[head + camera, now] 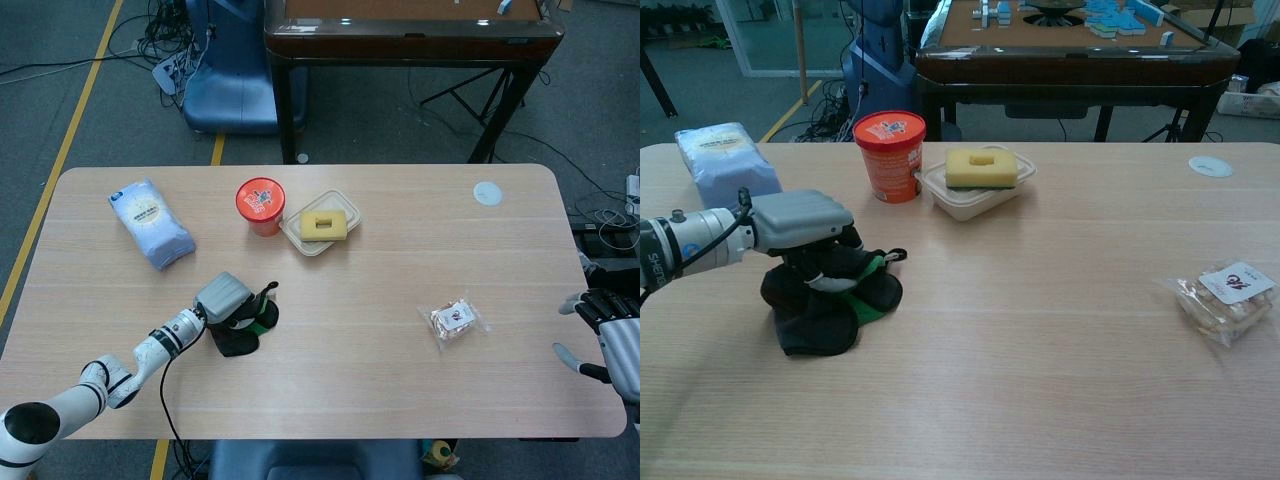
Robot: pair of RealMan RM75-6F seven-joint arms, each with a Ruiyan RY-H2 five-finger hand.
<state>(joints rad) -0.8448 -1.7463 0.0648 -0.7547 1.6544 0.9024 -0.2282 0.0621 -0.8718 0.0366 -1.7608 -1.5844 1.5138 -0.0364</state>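
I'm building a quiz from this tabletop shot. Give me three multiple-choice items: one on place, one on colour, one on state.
1. Where is the yellow sponge?
A. on the white tray
B. on the blue packet
C. under the snack bag

2. What colour is the tub?
A. green
B. red
C. white

3. What is the left hand doing?
A. hanging free above the table
B. gripping the black and green cloth on the table
C. holding the tub

Answers: 1 A, the sponge sits on top of the tray; 2 B, lid and wall are red; 3 B, its fingers close on the cloth.
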